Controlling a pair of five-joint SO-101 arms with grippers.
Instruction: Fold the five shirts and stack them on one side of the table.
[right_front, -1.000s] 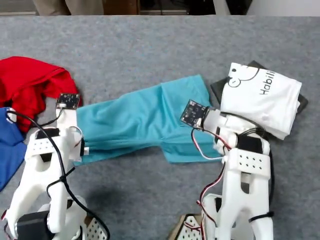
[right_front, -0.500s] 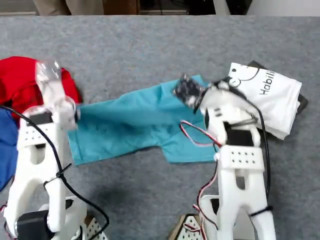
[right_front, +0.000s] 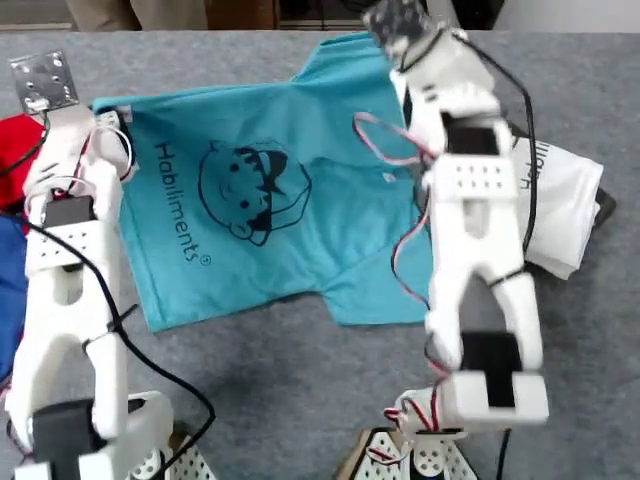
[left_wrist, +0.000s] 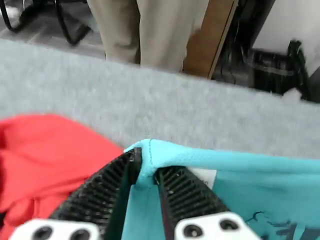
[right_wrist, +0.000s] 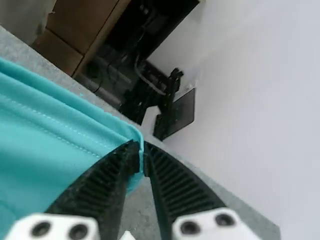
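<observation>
While both arms stand at the near side of the grey felt-like table top (right_front: 300, 400), they hold one garment between them: a teal cotton T-shirt with a dark line drawing of a head on its front (right_front: 250, 190). The left gripper (left_wrist: 145, 165) is closed tight on the far left corner of this shirt's hem, with the teal fold pinched between its black ribbed fingers (left_wrist: 107, 182). In the high view it sits at that corner (right_front: 108, 118), just right of a crumpled red shirt (right_front: 15, 135). The right gripper (right_wrist: 142, 160) is likewise clamped on a stitched teal edge, at the far right corner of the garment (right_front: 385, 48).

The teal shirt is spread print-up between the two grippers, its far edge raised. Its near part lies on the table, with one sleeve reaching toward the right arm's base.

At the left edge, near the red shirt, lies a blue shirt (right_front: 8, 270). On the right, partly behind the right arm, a folded white shirt (right_front: 560, 190) rests on top of a folded dark garment (right_front: 606, 208).
</observation>
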